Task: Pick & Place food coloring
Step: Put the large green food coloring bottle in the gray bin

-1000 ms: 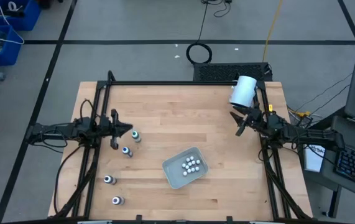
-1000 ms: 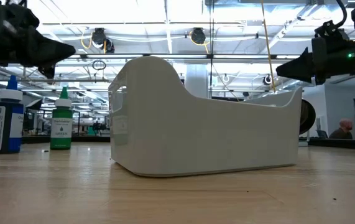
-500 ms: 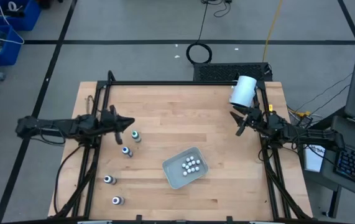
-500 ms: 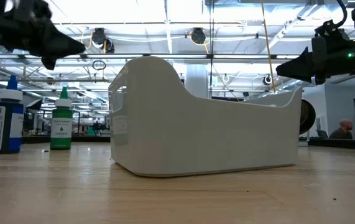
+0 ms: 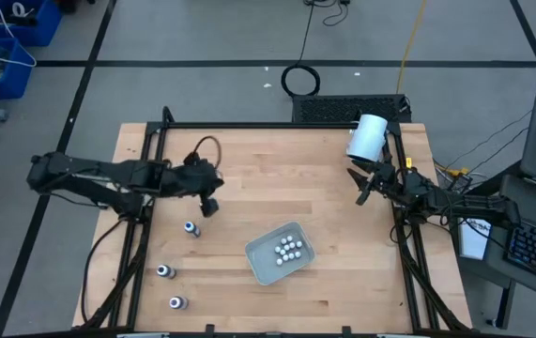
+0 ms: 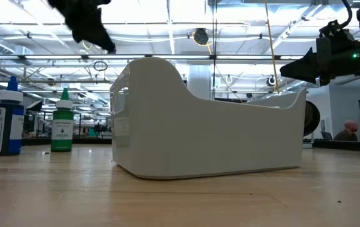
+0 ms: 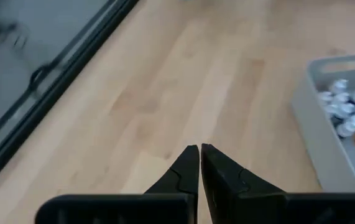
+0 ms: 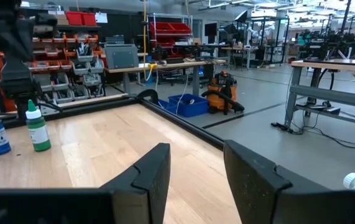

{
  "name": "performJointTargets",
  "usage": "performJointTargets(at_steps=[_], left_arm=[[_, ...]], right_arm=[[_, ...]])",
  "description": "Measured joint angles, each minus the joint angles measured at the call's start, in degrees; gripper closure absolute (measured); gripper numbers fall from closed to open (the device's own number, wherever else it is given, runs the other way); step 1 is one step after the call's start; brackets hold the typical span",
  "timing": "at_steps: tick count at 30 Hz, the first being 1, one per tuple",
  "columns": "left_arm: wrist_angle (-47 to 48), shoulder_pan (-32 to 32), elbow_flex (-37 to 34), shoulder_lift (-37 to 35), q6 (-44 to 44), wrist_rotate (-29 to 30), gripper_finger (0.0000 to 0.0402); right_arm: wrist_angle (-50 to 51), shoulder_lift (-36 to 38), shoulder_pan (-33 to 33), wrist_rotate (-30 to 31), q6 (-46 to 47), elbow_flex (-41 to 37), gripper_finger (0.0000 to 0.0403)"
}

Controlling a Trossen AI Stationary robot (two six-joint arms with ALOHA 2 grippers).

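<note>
In the high view, three dark-bodied food coloring bottles stand upright on the table's left side. A fourth place beside them is covered by my left gripper. That gripper is shut, points down at bare wood and holds nothing. The low view shows a blue bottle and a green bottle, with the left gripper high above them. Several whitish tiny bottles lie in the grey tray. My right gripper waits, open, near the table's right edge.
A big white cylinder lies at the far right corner, close to the right gripper. The tray fills the middle of the low view. Black frame rails run along the table's left and right sides. Bare wood stretches between the tray and the far edge.
My left arm has swung toward the table's right and risen, and its gripper has tipped down over the bottle nearest the far edge, which it now covers in the high view. The right arm has kept still.
</note>
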State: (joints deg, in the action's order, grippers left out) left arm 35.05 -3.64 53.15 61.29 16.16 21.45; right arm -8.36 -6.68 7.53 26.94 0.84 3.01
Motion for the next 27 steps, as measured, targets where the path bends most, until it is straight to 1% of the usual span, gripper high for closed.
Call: performJointTargets(at_steps=[3,5,8,10,13,16,20,23,27], left_arm=[[13.2,1.2,8.9,4.5,6.8,0.9,0.0376],[21.2,1.9,12.6,6.7,12.2,1.6,0.0376],[31.1,3.2,14.3,9.3,18.3,1.6,0.0376],[34.8,4.5,14.2,10.2,21.2,0.7,0.0376],[36.3,6.5,13.4,10.8,23.2,-3.9,0.0376],[33.7,7.7,12.4,11.2,23.5,-9.6,0.0376],[34.1,9.2,11.3,13.3,21.6,-13.9,0.0369],[35.3,9.7,10.6,15.4,21.7,-17.0,0.034],[35.5,9.7,10.6,18.4,21.7,-17.2,0.0283]], right_arm=[[0.0,0.0,0.0,0.0,0.0,0.0,0.0261],[0.0,0.0,0.0,0.0,0.0,0.0,0.0261],[0.0,0.0,0.0,0.0,0.0,0.0,0.0261],[0.0,0.0,0.0,0.0,0.0,0.0,0.0261],[0.0,0.0,0.0,0.0,0.0,0.0,0.0261],[0.0,0.0,0.0,0.0,0.0,0.0,0.0261],[0.0,-0.1,0.0,0.0,0.0,0.0,0.0261],[0.0,-0.1,0.0,0.0,0.0,0.0,0.0261],[-0.2,-0.1,0.0,0.0,0.0,0.0,0.0261]])
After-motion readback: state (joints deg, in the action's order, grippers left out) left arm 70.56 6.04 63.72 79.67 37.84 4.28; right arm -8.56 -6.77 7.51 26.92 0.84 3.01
